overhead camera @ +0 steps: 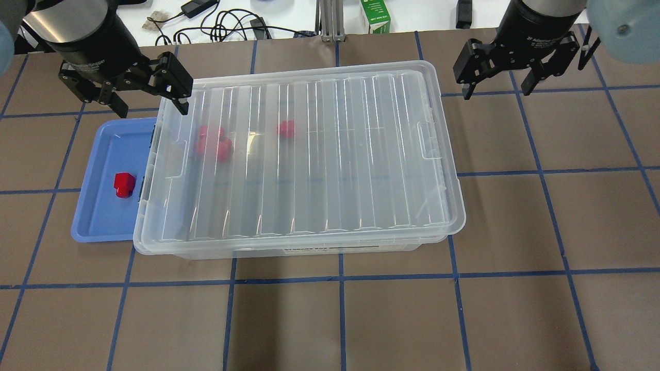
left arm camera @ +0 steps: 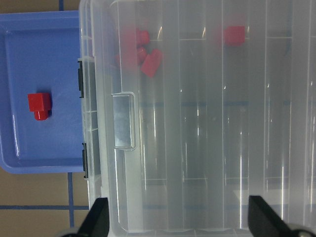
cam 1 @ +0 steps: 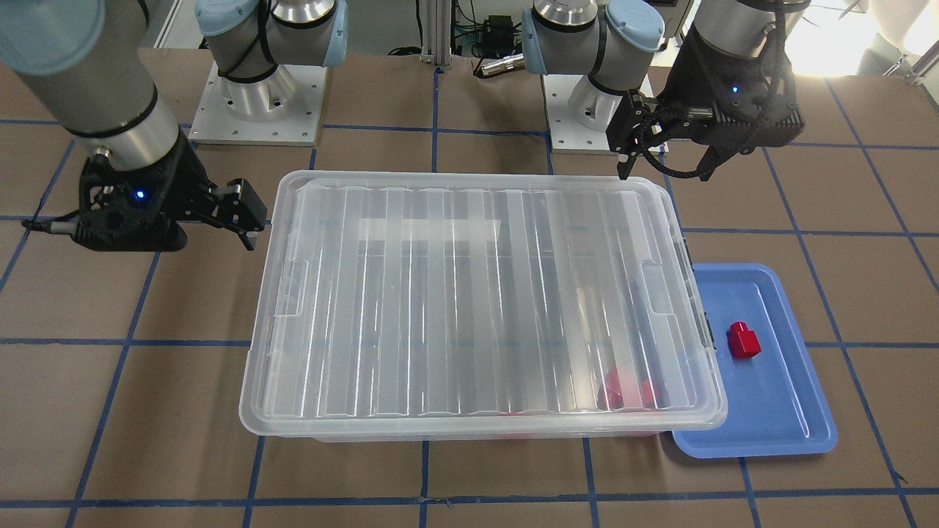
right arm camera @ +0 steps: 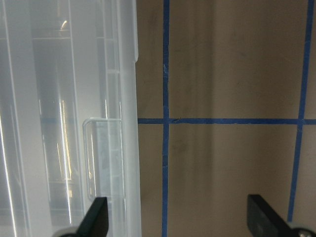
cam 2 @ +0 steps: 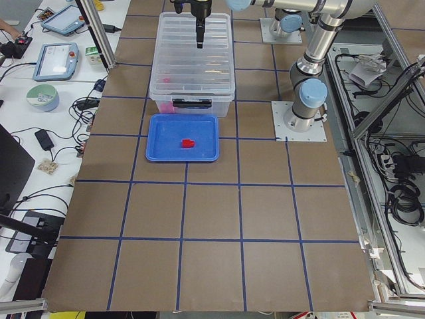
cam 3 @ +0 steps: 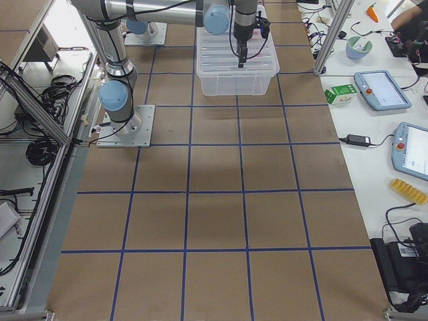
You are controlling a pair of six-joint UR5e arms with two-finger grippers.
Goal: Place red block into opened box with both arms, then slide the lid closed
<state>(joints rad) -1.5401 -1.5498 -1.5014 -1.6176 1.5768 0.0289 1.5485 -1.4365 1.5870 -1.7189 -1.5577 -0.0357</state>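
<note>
One red block (overhead camera: 124,184) lies on a blue tray (overhead camera: 98,206) by the box's left end; the left wrist view shows the red block (left arm camera: 38,104) too. The clear box (overhead camera: 309,251) has the ribbed lid (overhead camera: 309,154) lying over it, slightly skewed. Blurred red blocks (overhead camera: 212,144) show through the lid inside the box. My left gripper (overhead camera: 124,90) hangs open above the box's far left corner, holding nothing. Above the table, beyond the box's far right corner, my right gripper (overhead camera: 497,85) is open and empty too.
The brown table (overhead camera: 515,232) carries a grid of blue tape lines. Cables and a green carton (overhead camera: 375,15) lie past the far edge. The arm bases (cam 1: 257,95) stand on the robot's side of the box.
</note>
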